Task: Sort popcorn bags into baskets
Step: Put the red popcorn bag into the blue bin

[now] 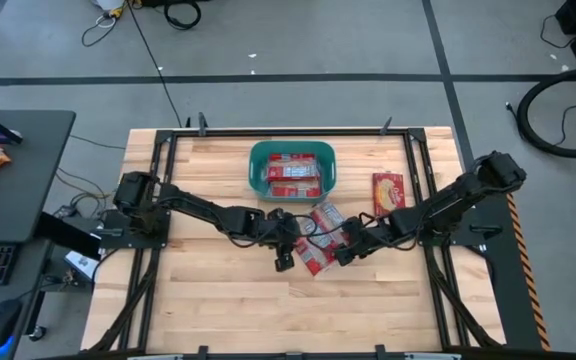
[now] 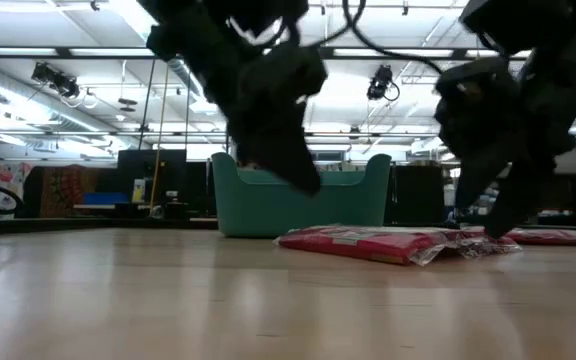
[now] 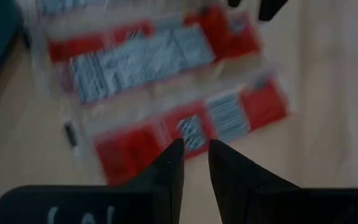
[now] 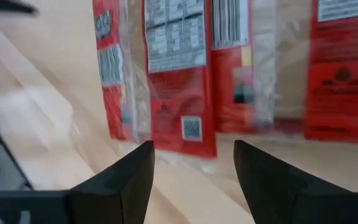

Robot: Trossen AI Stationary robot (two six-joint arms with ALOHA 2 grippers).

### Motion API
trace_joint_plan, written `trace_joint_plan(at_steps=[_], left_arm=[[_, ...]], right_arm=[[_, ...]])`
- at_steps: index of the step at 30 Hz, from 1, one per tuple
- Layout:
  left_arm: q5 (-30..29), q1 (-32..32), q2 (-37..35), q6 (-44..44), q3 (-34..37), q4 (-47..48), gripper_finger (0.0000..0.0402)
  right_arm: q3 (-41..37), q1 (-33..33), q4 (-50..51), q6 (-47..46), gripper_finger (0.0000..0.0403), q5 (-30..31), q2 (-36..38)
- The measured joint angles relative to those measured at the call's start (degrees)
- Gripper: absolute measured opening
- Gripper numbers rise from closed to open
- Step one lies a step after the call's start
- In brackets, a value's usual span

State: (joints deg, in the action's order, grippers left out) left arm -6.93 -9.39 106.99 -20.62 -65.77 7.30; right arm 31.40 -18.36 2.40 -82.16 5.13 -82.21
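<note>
Red popcorn bags (image 1: 320, 238) overlap on the counter (image 1: 218, 300) near the teal basket (image 1: 258, 175), so the half-open, empty right end effector (image 4: 192, 163) may drag two, crowded by the narrowly parted, empty left end effector (image 3: 194, 163).

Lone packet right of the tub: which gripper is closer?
Right. The right gripper sits just below and left of that packet, by the loose packets mid-table. The left gripper is farther left, beyond that pile, below the tub.
</note>
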Motion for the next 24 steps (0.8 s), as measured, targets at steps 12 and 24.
trace_joint_plan(at_steps=[12,24], left_arm=[[0.81,0.13,5.87,0.69,0.33,-3.13,0.008],[3.45,0.13,3.96,3.25,-0.07,2.84,0.0068]], right_arm=[[-0.14,-0.67,-10.07,-3.6,0.0224,-0.37,-4.71],[1.74,-0.73,-10.61,-1.65,0.0214,0.21,-5.57]])
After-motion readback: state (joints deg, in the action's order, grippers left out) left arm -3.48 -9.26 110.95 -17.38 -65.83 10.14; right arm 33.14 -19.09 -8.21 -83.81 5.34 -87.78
